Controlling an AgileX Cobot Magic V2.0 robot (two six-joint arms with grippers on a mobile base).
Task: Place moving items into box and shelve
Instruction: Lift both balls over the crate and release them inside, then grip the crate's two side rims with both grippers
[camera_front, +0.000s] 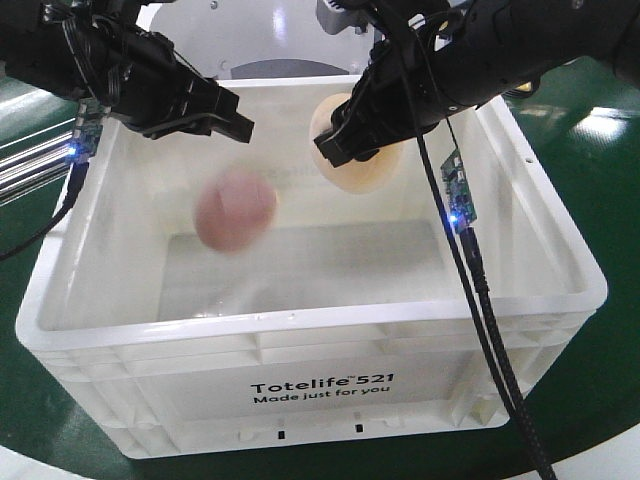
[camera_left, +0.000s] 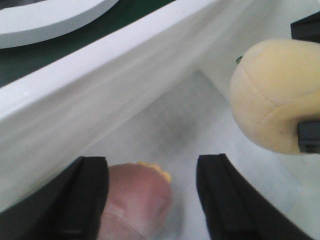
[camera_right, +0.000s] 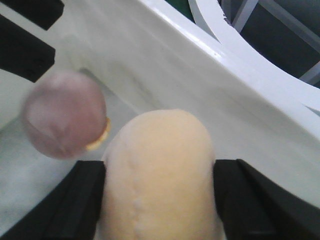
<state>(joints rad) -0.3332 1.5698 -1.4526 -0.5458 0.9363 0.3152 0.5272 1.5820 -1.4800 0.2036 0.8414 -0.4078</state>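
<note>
Moving items, count two: one dull reddish-brown egg-shaped lump (camera_front: 235, 210) and one pale yellow-orange egg-shaped lump (camera_front: 368, 172). One large white ribbed plastic crate (camera_front: 320, 332) with black "Totelife 521" print sits on the dark green surface (camera_front: 605, 400). The reddish lump is inside the crate, below the left tool (camera_left: 152, 197), whose fingers are spread apart with nothing between them touching. The lump is blurred in the front view, so it is probably loose and moving. The right tool (camera_right: 159, 197) is closed across the yellow lump's middle and holds it over the crate interior near the far wall. One tiny yellow piece (camera_right: 100, 140) shows at the reddish lump's edge; whether it touches, I cannot tell. Handling judgement: both lumps look light and smooth. The yellow one shows a seam and slight dimpling, so it is likely soft and somewhat yielding, not fragile. The rounded shape should roll and may squirt out of a tip pinch. The best hold is across the narrow waist at mid-body, with moderate squeeze.
</note>
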